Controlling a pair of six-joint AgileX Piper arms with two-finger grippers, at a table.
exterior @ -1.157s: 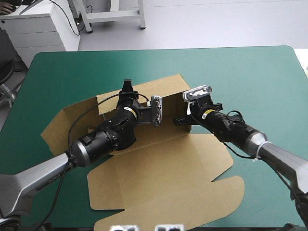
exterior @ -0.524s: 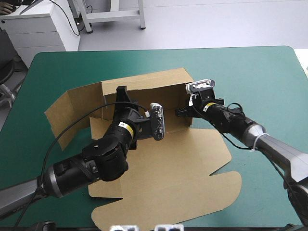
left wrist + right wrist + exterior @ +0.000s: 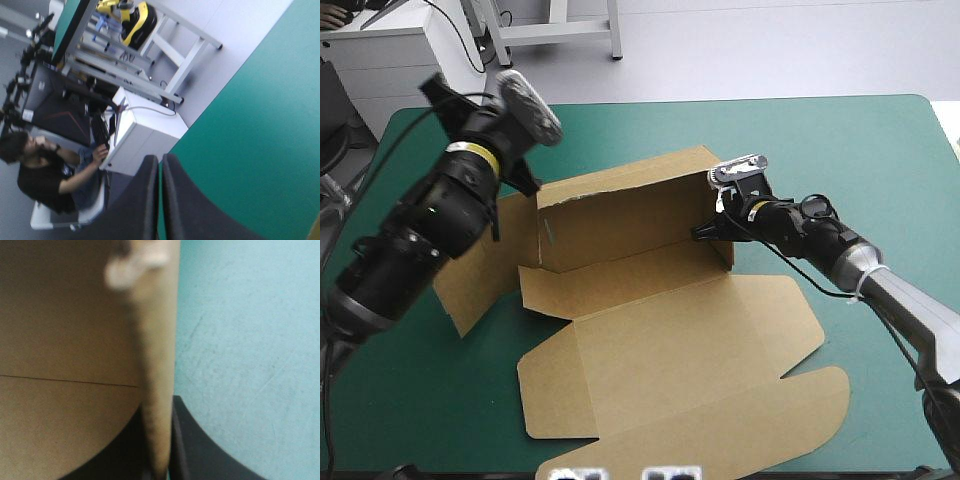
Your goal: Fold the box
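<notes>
The brown box (image 3: 660, 340) lies in the table's middle, its lid part flat toward the near edge. Its long back wall (image 3: 630, 205) stands raised, and a side flap (image 3: 470, 280) slopes out at the left. My right gripper (image 3: 705, 232) is at the wall's right end, shut on the box. In the right wrist view the board's edge (image 3: 152, 365) runs up between the black fingers (image 3: 185, 440). My left gripper (image 3: 435, 88) is lifted high over the table's far left corner, away from the box. It is shut on nothing (image 3: 160, 159).
The teal-green cover (image 3: 840, 160) stretches beyond the box to the far edge and the right side. In the left wrist view the cover (image 3: 260, 125) ends at the table's edge ahead of the left gripper.
My left gripper has come out of the box, risen toward the far left corner and shut. The back wall now stands higher. My right gripper keeps its hold.
</notes>
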